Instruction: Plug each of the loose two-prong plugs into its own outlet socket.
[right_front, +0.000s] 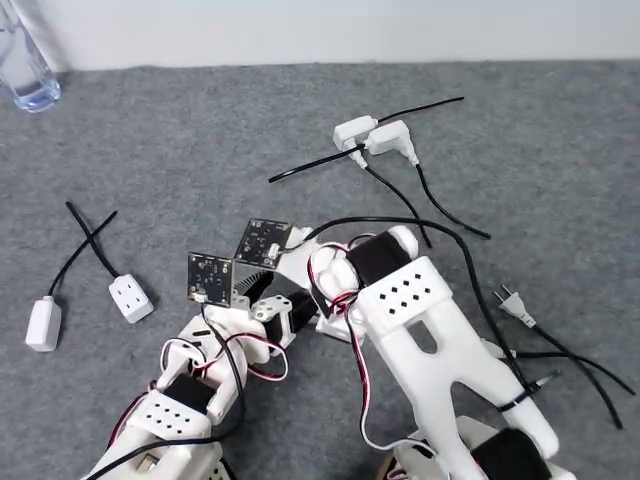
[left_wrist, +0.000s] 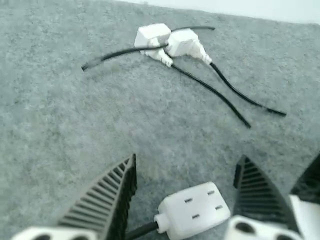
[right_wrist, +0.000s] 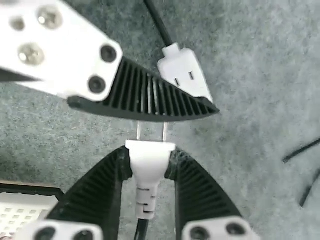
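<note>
My right gripper (right_wrist: 150, 154) is shut on a white two-prong plug (right_wrist: 149, 165), its prongs pointing at a black ribbed finger (right_wrist: 145, 97) of the other arm. Just beyond that finger lies a white outlet socket (right_wrist: 182, 75), partly hidden by it. My left gripper (left_wrist: 189, 162) is open, and that same socket (left_wrist: 194, 210) lies on the carpet between its fingers with a gap on each side. In the high view both arms meet near the middle of the grey carpet (right_front: 200, 170), and the right arm's own body hides its gripper.
Two white sockets, each with a plug (right_front: 372, 137) in it, lie at the back, black cables trailing off. Another socket (right_front: 130, 297) and a white block (right_front: 43, 323) lie at the left. A loose plug (right_front: 515, 305) lies at the right. A glass (right_front: 25, 75) stands back left.
</note>
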